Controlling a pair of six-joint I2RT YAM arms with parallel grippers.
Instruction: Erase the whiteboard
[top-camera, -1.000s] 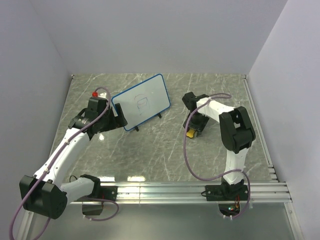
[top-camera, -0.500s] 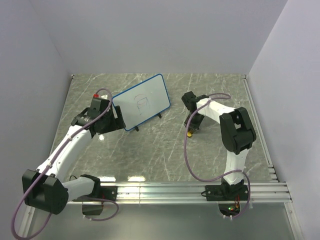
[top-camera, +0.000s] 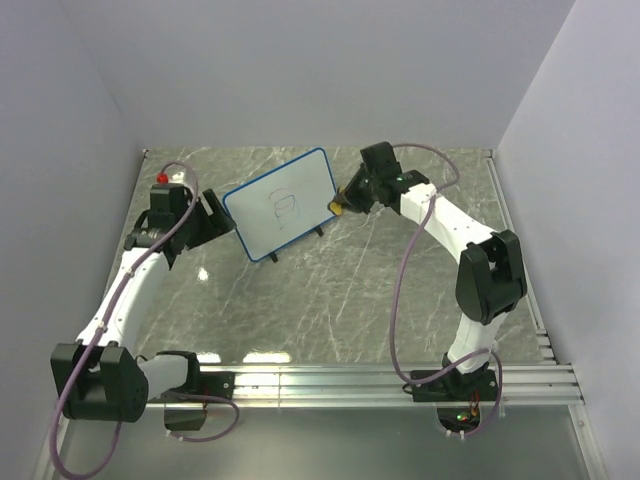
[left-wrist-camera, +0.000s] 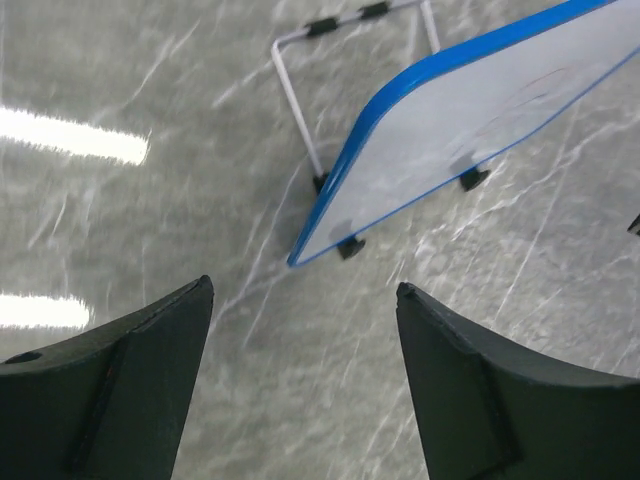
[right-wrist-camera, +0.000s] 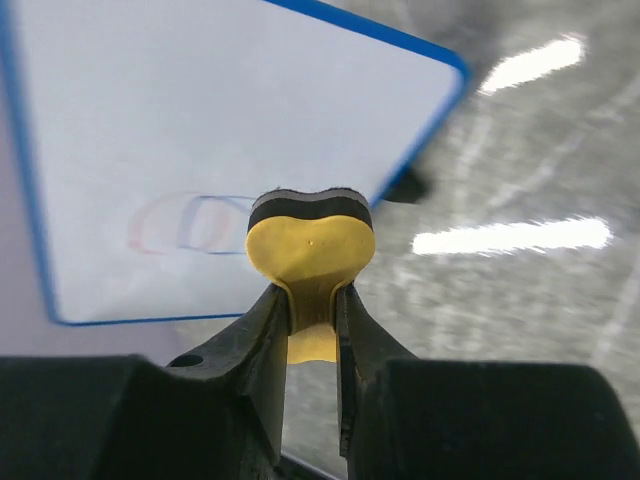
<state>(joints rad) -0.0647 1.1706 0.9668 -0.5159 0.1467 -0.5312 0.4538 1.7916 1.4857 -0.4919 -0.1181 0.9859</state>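
The whiteboard (top-camera: 283, 205), white with a thin blue frame and black feet, stands tilted at the back middle of the table and bears a faint dark scribble (top-camera: 285, 207). My right gripper (top-camera: 345, 205) is shut on the yellow-and-black eraser (top-camera: 338, 208), held at the board's right edge. In the right wrist view the eraser (right-wrist-camera: 310, 245) is squeezed between my fingers (right-wrist-camera: 262, 330) in front of the board (right-wrist-camera: 200, 110), close to the scribble (right-wrist-camera: 190, 222). My left gripper (top-camera: 215, 217) is open and empty, just left of the board. In the left wrist view (left-wrist-camera: 303, 290) the board (left-wrist-camera: 470, 120) lies ahead.
The board's wire stand (left-wrist-camera: 295, 100) sticks out behind its left end. Grey walls close the table on the left, back and right. An aluminium rail (top-camera: 330, 382) runs along the near edge by the arm bases.
My right gripper has carried the eraser from the table at the middle right up and left to the board's right edge. My left gripper has drawn back leftward from the board's left edge.
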